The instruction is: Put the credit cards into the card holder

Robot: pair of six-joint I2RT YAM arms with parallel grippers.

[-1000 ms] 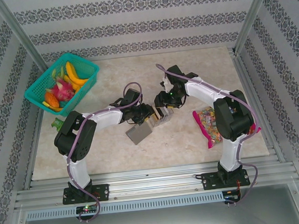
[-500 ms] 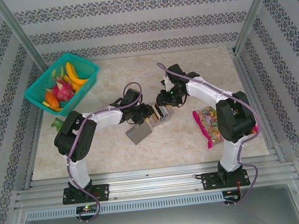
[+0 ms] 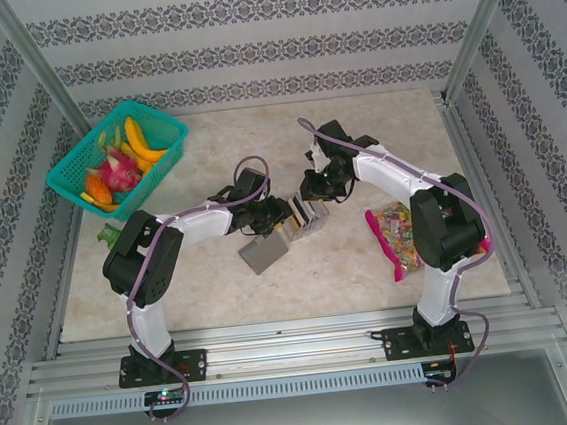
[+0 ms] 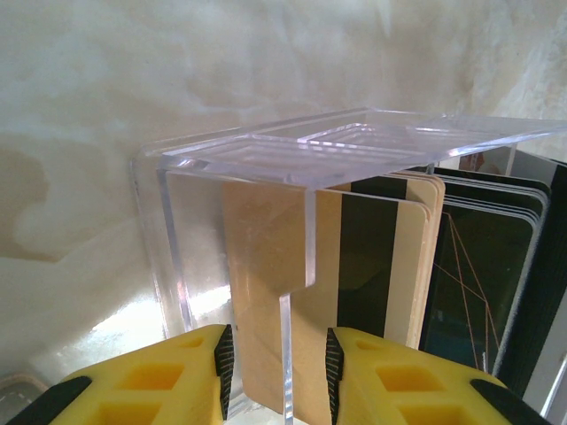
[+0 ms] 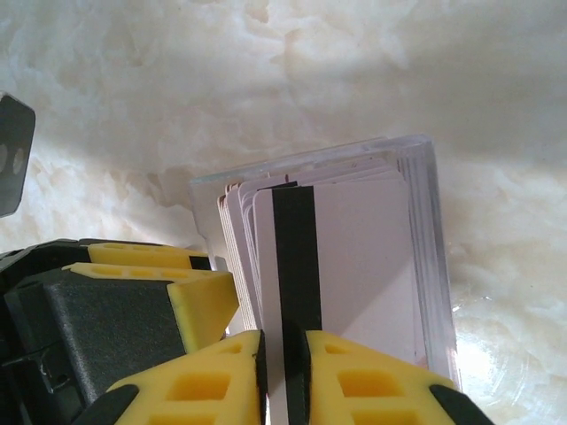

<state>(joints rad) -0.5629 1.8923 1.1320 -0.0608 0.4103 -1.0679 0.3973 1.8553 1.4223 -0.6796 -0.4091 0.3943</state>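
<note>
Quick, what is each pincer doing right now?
Left pincer: fingers sit either side of the clear tray wall; a grip cannot be told.
Right pincer: closing on a striped credit card in that tray.

Yellow fingers (image 4: 168, 376) of the left gripper (image 4: 279, 376) flank the near wall of the clear tray (image 4: 354, 146). Inside it the credit cards (image 4: 376, 257) stand upright, tan and black-striped, with darker ones to the right.

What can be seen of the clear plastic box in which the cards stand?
The clear plastic box looks like rigid acrylic, with thick see-through walls and a flat stepped top panel. It sits on the pale marbled table, near its middle, between the arms. Inside, thin plastic cards stand packed on edge. The left pincer straddles one wall edge; whether it clamps is unclear.
</note>
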